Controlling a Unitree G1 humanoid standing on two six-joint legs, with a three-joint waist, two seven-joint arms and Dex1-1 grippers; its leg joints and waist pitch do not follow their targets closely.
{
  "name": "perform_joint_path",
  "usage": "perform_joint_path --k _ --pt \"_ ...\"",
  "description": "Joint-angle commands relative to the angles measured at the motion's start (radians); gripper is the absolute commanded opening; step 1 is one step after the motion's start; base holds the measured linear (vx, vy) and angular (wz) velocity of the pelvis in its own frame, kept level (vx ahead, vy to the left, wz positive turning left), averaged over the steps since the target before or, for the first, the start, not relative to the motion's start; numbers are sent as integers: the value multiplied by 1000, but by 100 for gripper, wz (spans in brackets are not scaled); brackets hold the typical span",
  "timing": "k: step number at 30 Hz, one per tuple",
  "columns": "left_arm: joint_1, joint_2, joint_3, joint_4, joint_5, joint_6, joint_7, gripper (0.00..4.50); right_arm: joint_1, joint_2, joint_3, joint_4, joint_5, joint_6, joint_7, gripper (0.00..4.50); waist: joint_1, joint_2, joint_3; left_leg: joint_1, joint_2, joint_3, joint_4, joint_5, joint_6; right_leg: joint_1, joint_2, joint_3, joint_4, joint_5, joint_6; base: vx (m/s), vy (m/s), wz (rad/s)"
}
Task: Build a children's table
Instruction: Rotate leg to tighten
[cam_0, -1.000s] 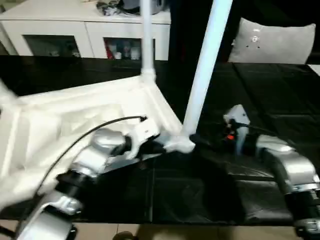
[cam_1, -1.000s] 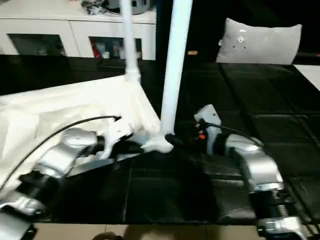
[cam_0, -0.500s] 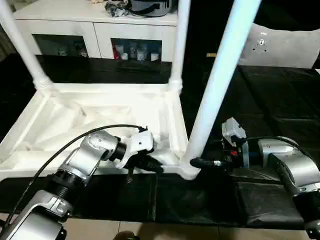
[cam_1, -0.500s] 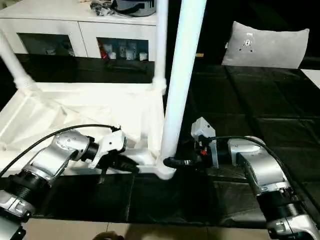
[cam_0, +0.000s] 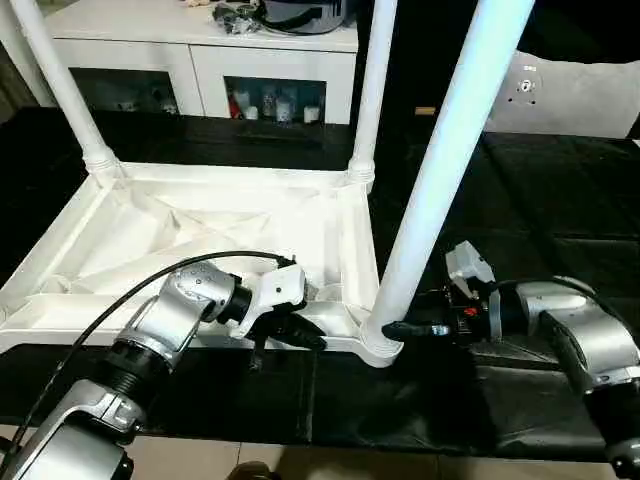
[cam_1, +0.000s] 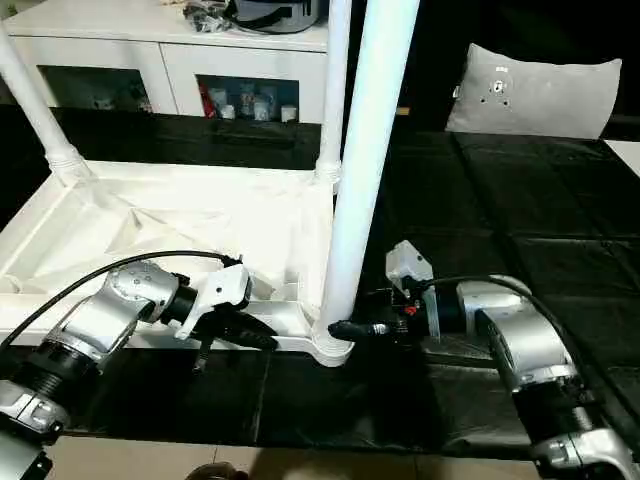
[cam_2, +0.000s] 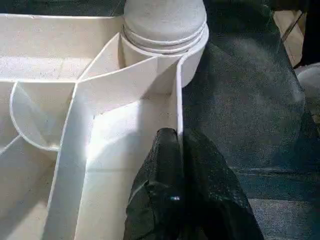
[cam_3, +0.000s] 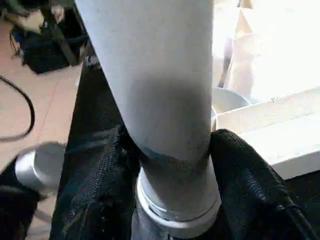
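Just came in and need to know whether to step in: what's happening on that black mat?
A humanoid robot is putting together a children's table. The white top lies upside down with three legs standing in corner sockets. The left end effector is shut on the top's near rim. The right end effector has its fingers on either side of the base of the nearest leg, at its socket.

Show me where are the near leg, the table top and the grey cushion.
near leg (cam_0: 440, 170), left eye view, middle of its shaft.
table top (cam_0: 60, 240), left eye view, left rim wall.
grey cushion (cam_1: 540, 95), right eye view, middle of its front face.
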Motion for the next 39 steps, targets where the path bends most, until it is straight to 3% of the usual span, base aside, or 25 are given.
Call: perform_joint_path --k 1,3,7,10,11,13,15,16,18,24,26,29,31,36,39 --pt "-9 -27 18 -37 -19 15 38 0 14 18 14 -38 43 29 9 189 -5 -7 -67 15 61 -19 -73 -258 30 45 -83 51 -84 -349 -184 0 0 0" --pt "-6 -46 30 -48 -22 46 78 0 27 43 4 -66 42 56 -63 189 -8 -8 -64 16 60 -20 -76 -268 23 44 -82 50 -87 -376 -174 0 0 0" --pt "-16 -129 72 -88 -24 184 237 0 -1 172 -41 -45 -60 87 -399 189 -23 -8 -60 18 53 -24 -78 -302 -10 40 -84 46 -97 -476 -142 0 0 0" --pt "-39 -202 106 -76 -8 270 382 0 -34 242 -74 -11 -109 117 -580 189 -50 -10 -58 14 48 -31 -80 -317 -27 42 -86 39 -105 -545 -105 0 0 0" --pt "-39 -202 106 -76 -8 270 382 0 -34 242 -74 -11 -109 117 -580 189 -60 -12 -61 14 45 -30 -78 -315 -20 43 -85 38 -109 -541 -101 0 0 0" --pt "-74 -291 146 -14 14 304 555 0 -89 324 -130 39 -125 166 -782 189 -73 -9 -63 9 45 -28 -78 -283 -11 43 -79 41 -104 -468 -120 0 0 0" --pt "-77 -313 149 -9 17 301 585 0 -96 343 -140 42 -115 153 -804 189 -76 -13 -68 6 42 -22 -72 -237 6 47 -78 44 -98 -382 -139 0 0 0" --pt "-72 -324 140 -19 20 286 585 0 -98 357 -142 33 -86 144 -779 244 -75 -15 -68 4 40 -20 -71 -226 15 48 -78 45 -98 -369 -140 0 0 0" --pt "-66 -322 133 -35 23 282 573 0 -93 366 -147 14 -83 154 -779 258 -71 -13 -75 -1 41 -17 -67 -160 43 55 -74 48 -84 -253 -159 0 0 0" --pt "-48 -249 102 -64 50 246 520 0 -61 298 -160 -40 -92 147 -724 306 -61 -9 -82 -5 44 -17 -60 -76 86 60 -73 46 -61 -68 -213 0 0 0" --pt "-43 -217 88 -62 62 220 494 0 -52 251 -152 -45 -87 136 -662 338 -60 -6 -78 -2 45 -15 -60 -108 86 56 -72 45 -66 -103 -215 0 0 0" --pt "-37 -194 81 -69 61 204 460 0 -38 206 -142 -62 -81 116 -590 352 -56 -7 -75 0 48 -15 -62 -143 74 56 -75 46 -72 -162 -209 0 0 0" --pt "-29 -160 69 -84 51 180 395 0 -24 138 -144 -84 -57 103 -482 388 -51 -8 -72 2 50 -16 -65 -174 64 56 -76 46 -77 -212 -192 0 0 0" --pt "-19 -85 28 -81 49 79 275 0 -15 0 -102 -86 -71 60 -300 398 -41 -9 -67 6 50 -16 -66 -211 51 51 -77 47 -85 -301 -166 0 0 0" --pt "-14 -67 23 -86 35 51 226 0 -3 -34 -92 -106 -49 62 -222 398 -30 -9 -68 9 54 -16 -66 -212 56 47 -78 48 -84 -303 -168 0 0 0"
